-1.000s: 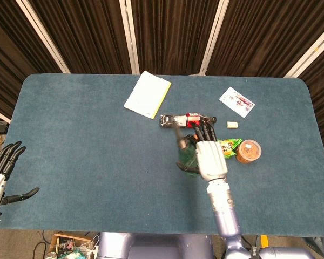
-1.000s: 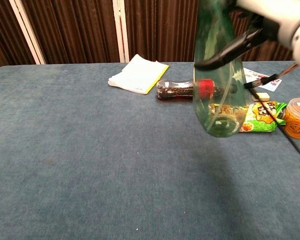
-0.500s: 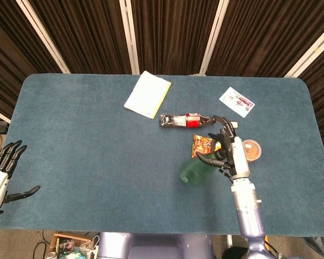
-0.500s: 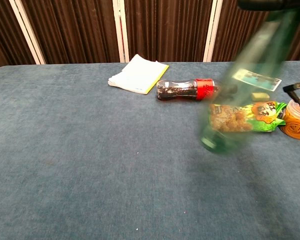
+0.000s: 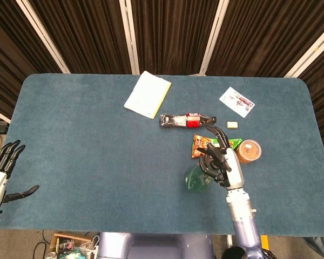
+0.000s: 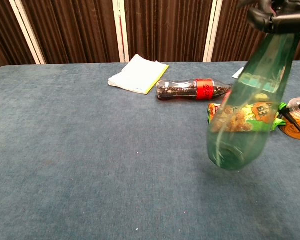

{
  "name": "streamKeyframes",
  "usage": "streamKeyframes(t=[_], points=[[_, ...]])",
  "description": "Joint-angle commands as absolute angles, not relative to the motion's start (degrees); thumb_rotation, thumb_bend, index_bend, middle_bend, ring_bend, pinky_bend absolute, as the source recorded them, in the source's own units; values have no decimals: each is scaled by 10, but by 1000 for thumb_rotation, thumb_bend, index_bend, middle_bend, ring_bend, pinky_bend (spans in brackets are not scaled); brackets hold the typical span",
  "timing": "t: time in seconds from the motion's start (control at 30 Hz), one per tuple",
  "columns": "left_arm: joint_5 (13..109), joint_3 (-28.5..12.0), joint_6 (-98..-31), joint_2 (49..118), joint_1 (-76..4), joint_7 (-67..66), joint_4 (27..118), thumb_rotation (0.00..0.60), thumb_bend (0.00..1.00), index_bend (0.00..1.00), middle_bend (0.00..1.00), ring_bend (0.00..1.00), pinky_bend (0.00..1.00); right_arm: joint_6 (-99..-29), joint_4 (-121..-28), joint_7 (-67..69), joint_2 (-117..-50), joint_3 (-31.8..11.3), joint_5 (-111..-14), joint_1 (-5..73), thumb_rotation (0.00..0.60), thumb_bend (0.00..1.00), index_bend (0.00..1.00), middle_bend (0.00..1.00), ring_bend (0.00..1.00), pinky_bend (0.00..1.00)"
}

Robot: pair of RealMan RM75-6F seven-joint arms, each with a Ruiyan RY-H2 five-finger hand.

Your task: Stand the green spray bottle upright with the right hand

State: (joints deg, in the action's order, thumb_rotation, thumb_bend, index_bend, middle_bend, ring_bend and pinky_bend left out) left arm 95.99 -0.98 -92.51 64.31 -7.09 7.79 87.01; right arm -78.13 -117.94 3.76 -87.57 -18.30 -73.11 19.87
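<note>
The green spray bottle (image 6: 247, 107) is see-through and leans with its top to the right; its round base (image 6: 229, 154) hangs low over the table. My right hand (image 5: 222, 161) grips it near its narrow top, at the top right edge of the chest view. From the head view the bottle (image 5: 196, 178) shows just left of that hand, near the table's front. I cannot tell whether the base touches the cloth. My left hand (image 5: 1, 174) hangs off the table's left front corner, fingers apart and holding nothing.
A cola bottle (image 6: 192, 90) lies on its side behind the green bottle. A snack packet (image 6: 268, 113) and an orange tub (image 5: 249, 151) sit to its right. A notepad (image 5: 147, 94), a printed card (image 5: 236, 101) and a small white block (image 5: 233, 125) lie farther back.
The green bottle went from nearly upright to leaning right, and has come forward on the table. My right hand swung right and rose a little beside the bottle. The left hand stayed put.
</note>
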Motion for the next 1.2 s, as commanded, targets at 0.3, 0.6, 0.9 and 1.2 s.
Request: streamKeyframes(t=[0.3, 0.6, 0.9, 1.2], points=[[971, -6, -929, 645, -70, 70, 873, 600, 69, 0, 0, 0, 128, -806, -1166, 81, -878, -137, -789, 175, 600, 532, 954, 155, 0, 13], [980, -3, -932, 645, -70, 68, 874, 600, 69, 0, 0, 0, 128, -825, -1152, 121, -876, -112, -823, 157, 600, 532, 954, 156, 0, 13], [984, -1, -933, 646, -70, 63, 874, 600, 69, 0, 0, 0, 128, -813, -1132, 163, -871, -110, -805, 152, 600, 532, 954, 156, 0, 13], [986, 0, -930, 648, -72, 56, 876, 600, 69, 0, 0, 0, 128, -809, -1107, 209, -863, -105, -805, 143, 600, 532, 939, 156, 0, 13]])
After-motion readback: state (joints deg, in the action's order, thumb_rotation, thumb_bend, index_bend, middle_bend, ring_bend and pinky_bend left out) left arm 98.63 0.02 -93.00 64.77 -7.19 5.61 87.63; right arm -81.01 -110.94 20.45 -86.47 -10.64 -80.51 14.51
